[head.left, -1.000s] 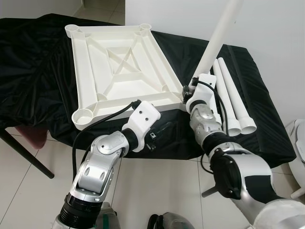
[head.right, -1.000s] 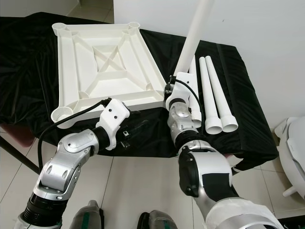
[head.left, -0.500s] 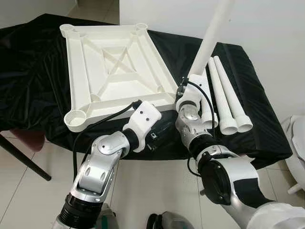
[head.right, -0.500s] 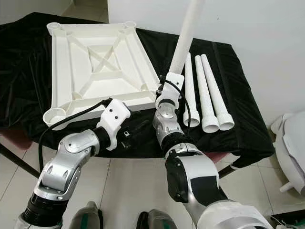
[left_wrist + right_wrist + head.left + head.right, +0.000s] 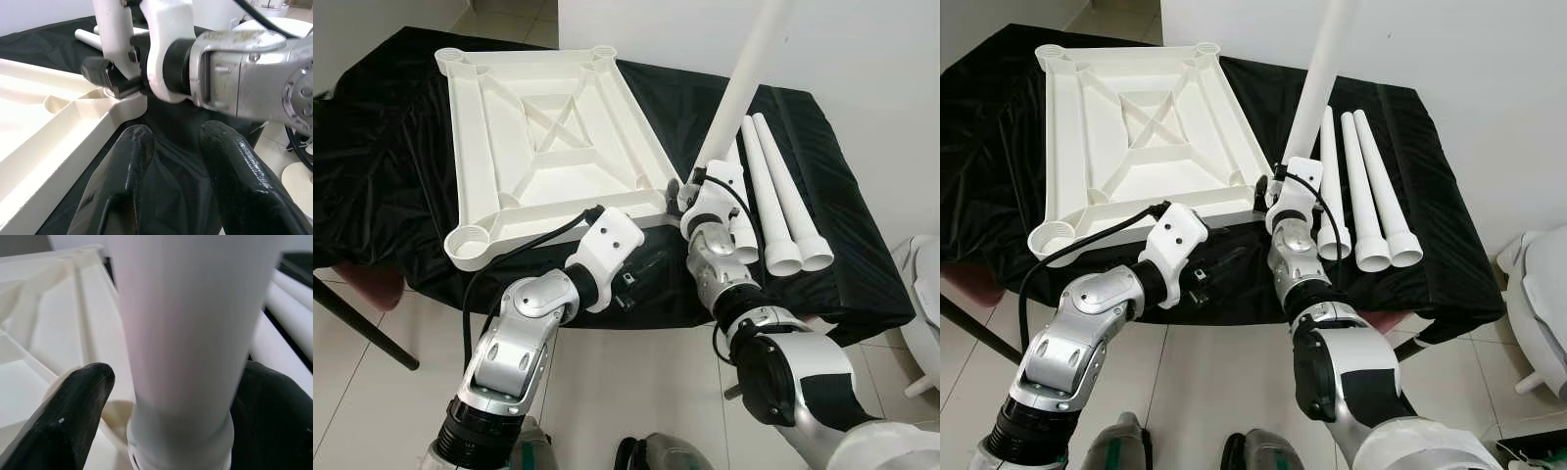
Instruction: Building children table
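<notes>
Work surface: a table draped in black cloth (image 5: 401, 186), set against a white wall.
Tabletop panel: the white plastic tabletop (image 5: 548, 137) lies upside down on the cloth, ribs and diagonal bracing facing up, with a round leg socket at each corner; the near-left socket (image 5: 468, 242) is open.
Raised leg: a white tube leg (image 5: 744, 83) stands tilted over the near-right corner of the panel, its lower end at that corner socket.
Spare legs: three white tube legs (image 5: 1371, 196) lie side by side on the cloth, just right of the panel.
Right gripper (image 5: 171, 401): fingers open on either side of the raised leg near its lower end.
Left gripper (image 5: 171, 171): fingers spread apart with nothing between them, over the cloth at the panel's near edge, beside the right wrist.
</notes>
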{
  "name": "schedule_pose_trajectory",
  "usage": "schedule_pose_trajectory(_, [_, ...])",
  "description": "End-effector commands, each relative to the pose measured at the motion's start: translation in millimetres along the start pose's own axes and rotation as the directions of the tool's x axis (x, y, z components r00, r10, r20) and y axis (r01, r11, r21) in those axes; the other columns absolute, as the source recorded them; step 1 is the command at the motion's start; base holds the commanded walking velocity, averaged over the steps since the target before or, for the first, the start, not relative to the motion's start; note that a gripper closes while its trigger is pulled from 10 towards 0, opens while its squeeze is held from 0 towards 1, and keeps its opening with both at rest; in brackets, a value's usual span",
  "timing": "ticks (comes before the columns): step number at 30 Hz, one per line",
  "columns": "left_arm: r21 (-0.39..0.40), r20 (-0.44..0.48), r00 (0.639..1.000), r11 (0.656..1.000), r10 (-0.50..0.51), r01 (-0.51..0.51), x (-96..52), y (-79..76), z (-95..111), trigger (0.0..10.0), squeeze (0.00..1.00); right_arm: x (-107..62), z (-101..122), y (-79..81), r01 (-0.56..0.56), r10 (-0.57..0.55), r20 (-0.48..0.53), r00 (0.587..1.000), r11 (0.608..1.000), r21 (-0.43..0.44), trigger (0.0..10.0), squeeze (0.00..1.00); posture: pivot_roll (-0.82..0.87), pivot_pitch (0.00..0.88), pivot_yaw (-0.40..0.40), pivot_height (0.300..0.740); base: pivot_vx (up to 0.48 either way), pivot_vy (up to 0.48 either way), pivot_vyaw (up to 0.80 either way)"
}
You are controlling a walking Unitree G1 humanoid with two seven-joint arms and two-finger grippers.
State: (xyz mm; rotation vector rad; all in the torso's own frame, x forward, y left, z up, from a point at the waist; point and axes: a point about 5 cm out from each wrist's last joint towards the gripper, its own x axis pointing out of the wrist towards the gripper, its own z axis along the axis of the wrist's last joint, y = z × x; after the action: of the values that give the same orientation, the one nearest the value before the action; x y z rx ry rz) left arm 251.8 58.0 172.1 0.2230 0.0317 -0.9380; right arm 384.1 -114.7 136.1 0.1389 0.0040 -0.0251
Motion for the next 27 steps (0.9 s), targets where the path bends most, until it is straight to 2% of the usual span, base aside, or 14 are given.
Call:
schedule_pose_trajectory(1, [-0.010,-0.001,0.998,0.998,0.062,-0.062,1.7,0.7,0.5,10.0,0.00,0.9,3.2,-4.5,-0.065,0.066,0.017,0.998,0.998,-0.024,10.0,0.00,0.09,0.024,-0.099,0.740,0.000,0.000,0.00])
schedule_pose_trajectory(2, [-0.012,-0.003,0.998,0.998,0.057,-0.057,1.7,0.0,0.0,10.0,0.00,2.3,4.9,-7.5,-0.111,0.112,0.010,0.994,0.993,-0.050,10.0,0.00,0.09,0.024,-0.099,0.740,0.000,0.000,0.00])
schedule_pose_trajectory(5, [-0.013,-0.004,0.999,0.998,0.054,-0.054,1.6,-0.5,-0.3,10.0,0.00,3.1,5.7,-9.4,-0.138,0.138,0.002,0.990,0.988,-0.064,10.0,0.00,0.09,0.024,-0.099,0.740,0.000,0.000,0.00])
schedule_pose_trajectory(7, [-0.017,-0.005,0.999,0.999,0.046,-0.046,2.3,-2.9,-0.6,10.0,0.00,4.6,7.0,-11.7,-0.227,0.225,-0.028,0.974,0.968,-0.103,10.0,0.00,0.09,0.025,-0.099,0.740,0.000,0.000,0.00])
schedule_pose_trajectory(12, [-0.019,-0.004,0.999,0.999,0.043,-0.043,3.0,-3.9,-0.3,10.0,0.00,5.0,7.8,-11.7,-0.276,0.273,-0.043,0.961,0.953,-0.121,10.0,0.00,0.10,0.024,-0.099,0.740,0.000,0.000,0.00])
schedule_pose_trajectory(15, [-0.019,-0.002,0.999,0.999,0.041,-0.041,3.8,-4.6,0.3,10.0,0.00,5.5,10.0,-11.2,-0.373,0.366,-0.074,0.928,0.914,-0.163,10.0,0.00,0.10,0.022,-0.099,0.740,0.000,0.000,0.00])
schedule_pose_trajectory(16, [-0.019,-0.002,0.999,0.999,0.041,-0.041,3.8,-4.6,0.3,10.0,0.00,5.5,10.0,-11.2,-0.373,0.366,-0.074,0.928,0.914,-0.163,10.0,0.00,0.10,0.022,-0.099,0.740,0.000,0.000,0.00])
schedule_pose_trajectory(17, [-0.019,-0.002,0.999,0.999,0.041,-0.041,3.9,-4.4,0.6,10.0,0.00,6.0,11.8,-11.5,-0.405,0.395,-0.087,0.914,0.892,-0.202,10.0,0.00,0.10,0.021,-0.099,0.740,0.000,0.000,0.00])
schedule_pose_trajectory(22, [-0.019,-0.003,0.999,0.999,0.045,-0.045,3.4,-3.5,0.9,10.0,0.00,7.9,16.4,-11.2,-0.453,0.438,-0.117,0.891,0.855,-0.251,10.0,0.00,0.11,0.018,-0.101,0.740,0.000,0.000,0.00])
schedule_pose_trajectory(24, [-0.019,-0.003,0.999,0.999,0.045,-0.045,3.4,-3.5,0.9,10.0,0.00,7.9,16.4,-11.2,-0.453,0.438,-0.117,0.891,0.855,-0.251,10.0,0.00,0.11,0.018,-0.101,0.740,0.000,0.000,0.00])
schedule_pose_trajectory(25, [-0.020,-0.004,0.999,0.999,0.047,-0.047,3.2,-3.2,0.8,10.0,0.00,8.2,16.6,-11.1,-0.458,0.441,-0.124,0.889,0.852,-0.252,7.2,0.00,0.11,0.018,-0.101,0.740,0.000,0.000,0.00])
schedule_pose_trajectory(26, [-0.019,-0.005,0.999,0.999,0.049,-0.049,3.0,-2.7,0.7,10.0,0.00,8.6,14.9,-12.4,-0.454,0.430,-0.147,0.891,0.855,-0.252,1.1,0.00,0.12,0.016,-0.105,0.740,0.000,0.000,0.00])
schedule_pose_trajectory(27, [-0.019,-0.005,0.999,0.999,0.049,-0.049,3.0,-2.7,0.7,10.0,0.00,8.6,14.9,-12.4,-0.454,0.430,-0.147,0.891,0.855,-0.252,1.1,0.00,0.12,0.016,-0.105,0.740,0.000,0.000,0.00])
